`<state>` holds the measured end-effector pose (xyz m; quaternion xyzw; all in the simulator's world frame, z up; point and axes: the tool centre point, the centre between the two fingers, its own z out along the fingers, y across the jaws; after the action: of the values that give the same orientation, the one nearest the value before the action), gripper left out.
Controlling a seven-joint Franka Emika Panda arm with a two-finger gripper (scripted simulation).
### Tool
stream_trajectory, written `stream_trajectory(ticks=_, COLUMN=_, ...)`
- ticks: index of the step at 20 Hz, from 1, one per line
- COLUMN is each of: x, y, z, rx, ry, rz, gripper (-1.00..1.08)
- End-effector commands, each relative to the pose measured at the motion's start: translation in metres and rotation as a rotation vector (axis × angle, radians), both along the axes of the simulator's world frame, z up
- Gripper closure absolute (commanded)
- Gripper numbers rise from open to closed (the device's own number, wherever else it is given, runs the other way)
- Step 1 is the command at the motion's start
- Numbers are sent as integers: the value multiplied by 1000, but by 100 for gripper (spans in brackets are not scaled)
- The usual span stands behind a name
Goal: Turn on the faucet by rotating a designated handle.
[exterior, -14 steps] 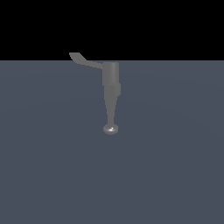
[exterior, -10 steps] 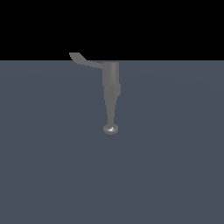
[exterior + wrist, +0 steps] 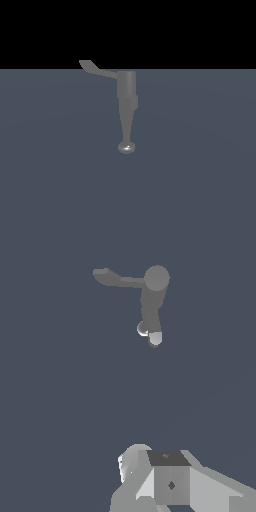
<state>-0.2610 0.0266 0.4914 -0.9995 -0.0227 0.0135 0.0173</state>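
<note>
The grey faucet [image 3: 127,95] stands alone on the dark floor in the exterior view, its tapering spout ending in a shiny round tip [image 3: 126,147]. The thin handle [image 3: 97,69] juts from the body toward the exterior view's left, with a widened, upturned paddle end. From above, the wrist view shows the faucet [image 3: 152,296] and its handle [image 3: 114,278]. My gripper [image 3: 170,466] is far from them in that view, touching nothing. Its fingers form one block with no gap showing. The gripper is out of the exterior view.
A flat dark blue-grey floor [image 3: 60,190] spreads all around the faucet. Above its far edge there is only black background.
</note>
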Motion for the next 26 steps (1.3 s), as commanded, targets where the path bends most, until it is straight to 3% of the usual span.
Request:
stream_trajectory(ticks=1, x=1, y=0, z=0, rx=2, ry=1, rz=-6, gripper=108)
stream_trajectory(ticks=12, x=29, y=5, z=-5, rx=32, ry=11, rz=-121, gripper=108)
stream_trajectory(ticks=26, x=101, y=20, z=-31, rx=76, ry=53, rz=-438, gripper=108)
